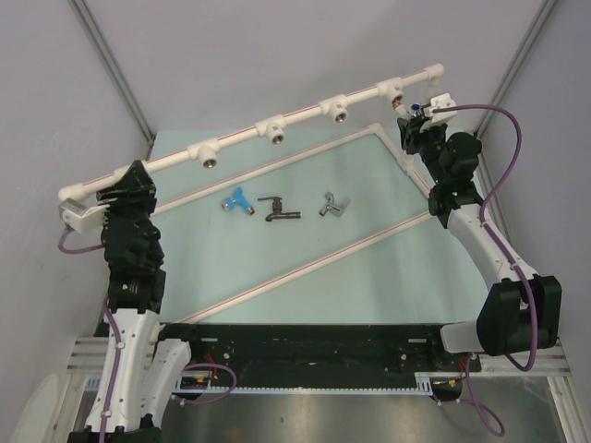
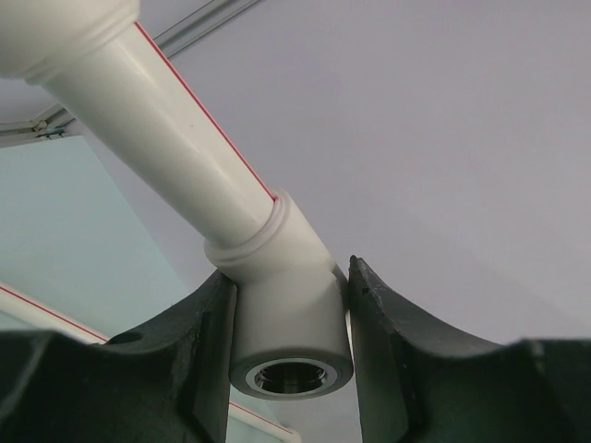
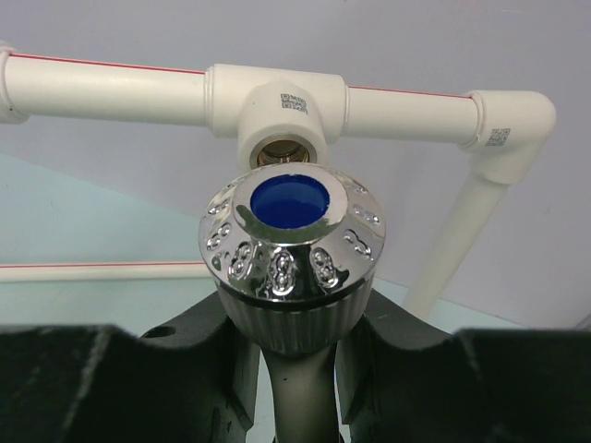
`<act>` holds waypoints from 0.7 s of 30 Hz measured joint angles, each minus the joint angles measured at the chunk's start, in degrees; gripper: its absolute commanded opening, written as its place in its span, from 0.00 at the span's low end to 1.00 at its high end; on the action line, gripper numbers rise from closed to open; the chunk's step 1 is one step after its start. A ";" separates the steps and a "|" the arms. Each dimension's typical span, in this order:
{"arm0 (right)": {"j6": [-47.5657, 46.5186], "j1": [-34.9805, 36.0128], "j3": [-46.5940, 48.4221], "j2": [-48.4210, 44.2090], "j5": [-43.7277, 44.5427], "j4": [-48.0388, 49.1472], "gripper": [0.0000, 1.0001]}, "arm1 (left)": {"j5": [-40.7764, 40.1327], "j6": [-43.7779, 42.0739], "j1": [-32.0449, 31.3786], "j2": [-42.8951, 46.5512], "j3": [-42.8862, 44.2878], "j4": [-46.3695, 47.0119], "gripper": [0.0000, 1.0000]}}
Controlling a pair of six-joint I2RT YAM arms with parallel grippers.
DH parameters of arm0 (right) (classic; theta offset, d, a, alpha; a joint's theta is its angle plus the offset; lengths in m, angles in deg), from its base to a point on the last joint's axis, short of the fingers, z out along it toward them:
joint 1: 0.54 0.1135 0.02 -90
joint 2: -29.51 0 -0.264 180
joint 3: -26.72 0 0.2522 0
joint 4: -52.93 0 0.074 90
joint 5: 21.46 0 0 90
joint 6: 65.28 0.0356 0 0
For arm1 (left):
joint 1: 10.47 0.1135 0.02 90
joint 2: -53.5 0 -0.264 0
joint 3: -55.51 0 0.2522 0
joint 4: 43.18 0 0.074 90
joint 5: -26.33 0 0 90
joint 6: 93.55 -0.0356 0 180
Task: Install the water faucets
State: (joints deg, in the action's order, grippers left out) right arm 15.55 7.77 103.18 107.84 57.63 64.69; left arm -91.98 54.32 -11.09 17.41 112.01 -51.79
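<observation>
Right gripper (image 3: 294, 323) pinching a chrome-knobbed faucet (image 3: 291, 242) just short of the tee socket (image 3: 282, 152)
It sits upper right in the top view, clamped below the knob — rigid and likely light, but slick plating may twist, so the ribbed collar is the better hold. Left gripper (image 2: 291, 272) pinches the pipe's leftmost tee fitting (image 2: 291, 332). Blue faucet (image 1: 237, 200), dark faucet (image 1: 277, 210) and silver faucet (image 1: 334, 206) lie mid-frame, well apart from both arms — free room there; the elbow (image 3: 512, 120) right of the socket crowds turning
</observation>
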 measured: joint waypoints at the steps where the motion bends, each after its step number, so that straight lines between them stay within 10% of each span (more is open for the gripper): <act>1: -0.13 0.09 0.00 -0.02 0.04 -0.02 0.00 | 0.00 -0.04 0.00 0.00 0.00 0.00 0.10; 21: -2.62 1.55 1.62 -1.53 1.64 -0.81 0.00 | -0.52 -0.98 -0.52 0.17 -0.28 0.44 0.08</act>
State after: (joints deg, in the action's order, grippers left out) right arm 12.93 9.33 104.80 106.31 59.26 63.88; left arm -92.51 53.33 -11.62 17.58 111.73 -51.36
